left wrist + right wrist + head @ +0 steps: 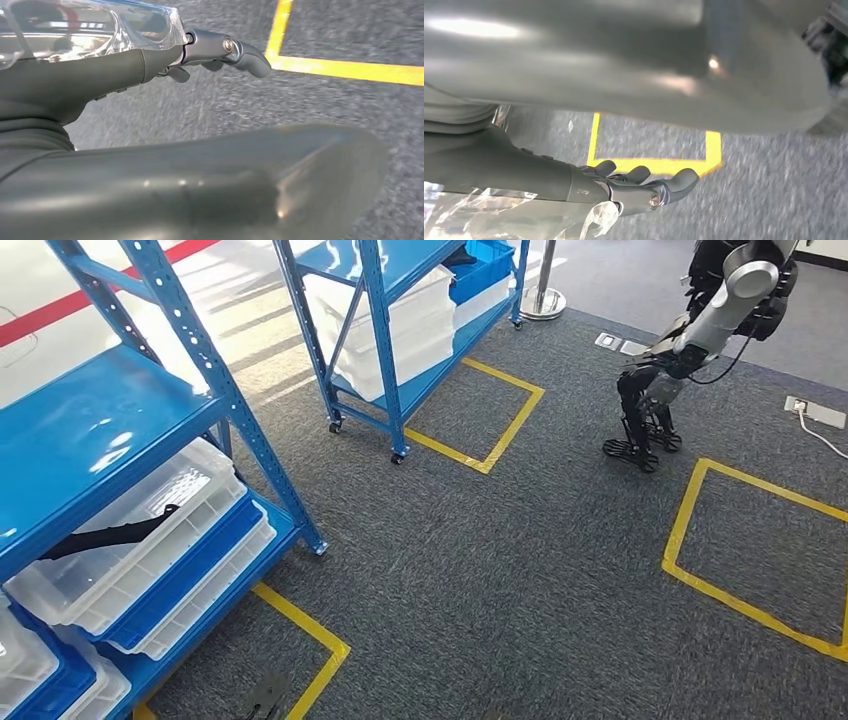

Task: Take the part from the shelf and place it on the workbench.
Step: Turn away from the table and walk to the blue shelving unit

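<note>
A long black part (110, 533) lies in a clear bin (190, 485) on the lower level of the blue shelf (90, 430) at my left. My left hand (220, 50) hangs over grey carpet beside a yellow floor line, its fingers loosely extended and holding nothing. My right hand (639, 185) also hangs above the carpet near a yellow corner marking, fingers apart and empty. Both hands are well away from the shelf and the part.
A second blue shelf (400, 340) with white and blue bins stands further back. Another humanoid robot (690, 340) stands at the far right. Yellow taped squares (700, 540) mark the carpet. A stanchion base (543, 302) and a floor socket with cable (815, 412) lie beyond.
</note>
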